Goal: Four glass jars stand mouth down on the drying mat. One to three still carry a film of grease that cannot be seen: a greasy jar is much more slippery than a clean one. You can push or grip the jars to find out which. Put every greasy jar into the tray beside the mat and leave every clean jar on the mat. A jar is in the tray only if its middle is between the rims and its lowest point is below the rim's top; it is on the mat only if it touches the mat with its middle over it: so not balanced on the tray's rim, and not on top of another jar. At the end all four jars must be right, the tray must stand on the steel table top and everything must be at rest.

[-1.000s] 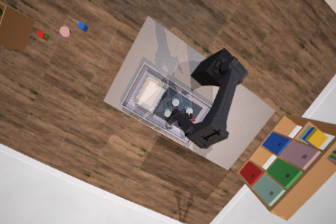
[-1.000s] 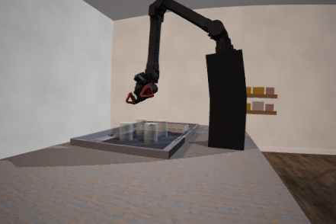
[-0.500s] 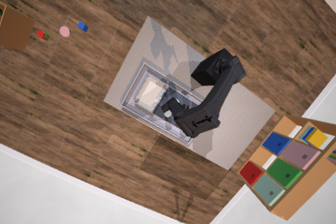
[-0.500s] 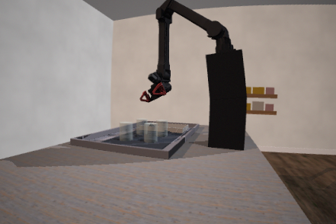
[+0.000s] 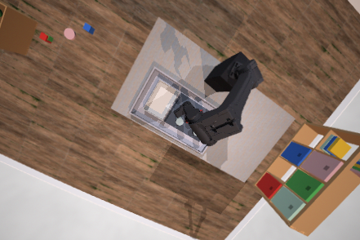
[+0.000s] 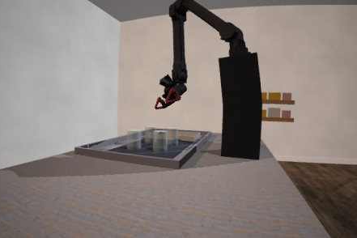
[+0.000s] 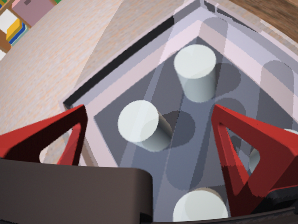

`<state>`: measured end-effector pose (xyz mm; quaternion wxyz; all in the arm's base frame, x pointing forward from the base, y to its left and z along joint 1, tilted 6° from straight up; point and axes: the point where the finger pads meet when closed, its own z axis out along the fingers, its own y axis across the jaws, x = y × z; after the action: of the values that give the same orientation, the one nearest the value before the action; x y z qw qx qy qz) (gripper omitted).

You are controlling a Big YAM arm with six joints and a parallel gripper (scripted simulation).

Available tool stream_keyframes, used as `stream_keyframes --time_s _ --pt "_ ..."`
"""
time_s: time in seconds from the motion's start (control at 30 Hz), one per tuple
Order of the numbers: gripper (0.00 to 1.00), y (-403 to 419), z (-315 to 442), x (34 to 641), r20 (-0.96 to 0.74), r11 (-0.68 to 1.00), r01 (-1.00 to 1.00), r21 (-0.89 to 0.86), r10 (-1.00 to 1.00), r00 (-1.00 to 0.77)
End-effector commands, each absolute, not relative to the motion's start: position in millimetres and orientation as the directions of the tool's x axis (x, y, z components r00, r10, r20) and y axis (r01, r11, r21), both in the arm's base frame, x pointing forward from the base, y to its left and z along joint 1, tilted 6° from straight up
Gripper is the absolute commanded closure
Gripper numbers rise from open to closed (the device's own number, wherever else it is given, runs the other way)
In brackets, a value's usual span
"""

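Four clear glass jars stand mouth down on the dark drying mat (image 6: 178, 151) (image 7: 166, 91). In the side view they show as a front left jar (image 6: 133, 139), a front right jar (image 6: 159, 141) and two behind them (image 6: 150, 133) (image 6: 172, 136). The wrist view shows all four jars (image 7: 194, 72) (image 7: 143, 125) (image 7: 200, 207). From above only one jar (image 5: 180, 121) shows; the arm hides the others. The pale tray (image 5: 161, 100) lies beside the mat. My gripper (image 6: 167, 98) (image 7: 149, 111) (image 5: 184, 117) is open and empty. It hangs well above the jars, pointing down at them.
A raised grey frame (image 6: 129, 157) surrounds the mat and tray on the steel table. The arm's black pedestal (image 6: 239, 109) stands at the table's back. A shelf of coloured bins (image 5: 310, 175) and small toy blocks (image 5: 69, 33) lie off the table on the floor.
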<state>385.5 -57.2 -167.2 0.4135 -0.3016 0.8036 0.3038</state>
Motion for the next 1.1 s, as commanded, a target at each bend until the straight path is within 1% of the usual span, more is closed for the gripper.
stream_keyframes --time_s 0.0,0.2,0.23,0.47,0.5,0.8,0.83,1.07 --pt "0.00 -56.1 -154.9 391.1 -0.832 0.677 -0.686 0.266 -0.198 -0.518" --pt "0.00 -56.1 -154.9 391.1 -0.832 0.677 -0.686 0.266 -0.198 -0.518" --pt "0.00 -56.1 -157.9 389.6 -0.766 0.741 -0.612 0.276 -0.214 -0.606" --pt "0.00 -56.1 -157.9 389.6 -0.766 0.741 -0.612 0.276 -0.214 -0.606" --pt "0.00 -55.0 -160.4 387.7 -0.691 0.798 -0.535 0.277 -0.222 -0.688" --pt "0.00 -55.0 -160.4 387.7 -0.691 0.798 -0.535 0.277 -0.222 -0.688" --pt "0.00 -54.3 -162.2 387.4 -0.605 0.853 -0.446 0.271 -0.210 -0.768" --pt "0.00 -54.3 -162.2 387.4 -0.605 0.853 -0.446 0.271 -0.210 -0.768"
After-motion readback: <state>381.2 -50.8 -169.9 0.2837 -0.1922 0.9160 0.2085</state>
